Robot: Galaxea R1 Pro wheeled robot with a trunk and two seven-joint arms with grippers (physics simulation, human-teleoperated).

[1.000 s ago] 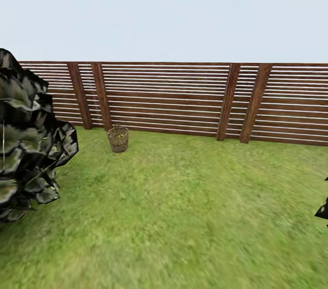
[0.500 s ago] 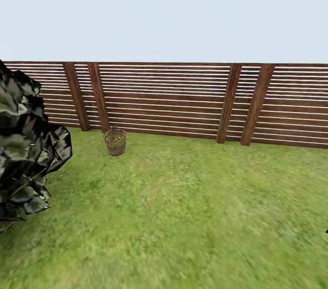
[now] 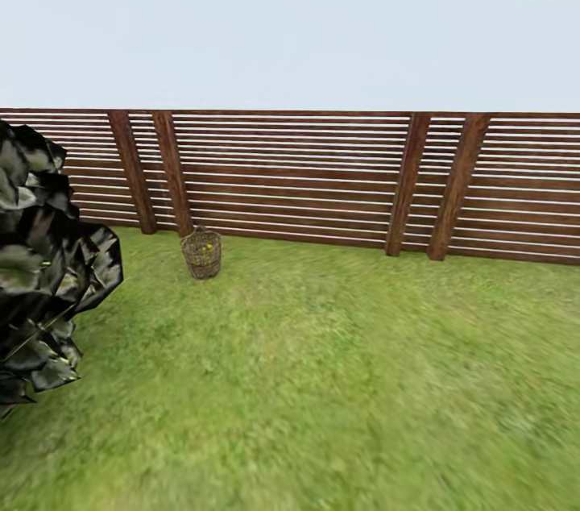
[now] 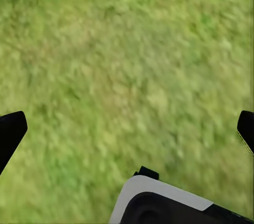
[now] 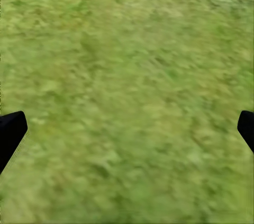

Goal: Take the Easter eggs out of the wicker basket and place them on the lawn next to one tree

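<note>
Head view shifted, wicker basket (image 3: 201,252) now slightly lower in frame, bush (image 3: 44,269) lower.

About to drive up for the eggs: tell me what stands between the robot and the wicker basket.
Nothing visible does. Open lawn runs up to the wicker basket, which stands in front of the slatted fence. The dark bush sits off to the left of that line. Both hands hang open over grass.
</note>
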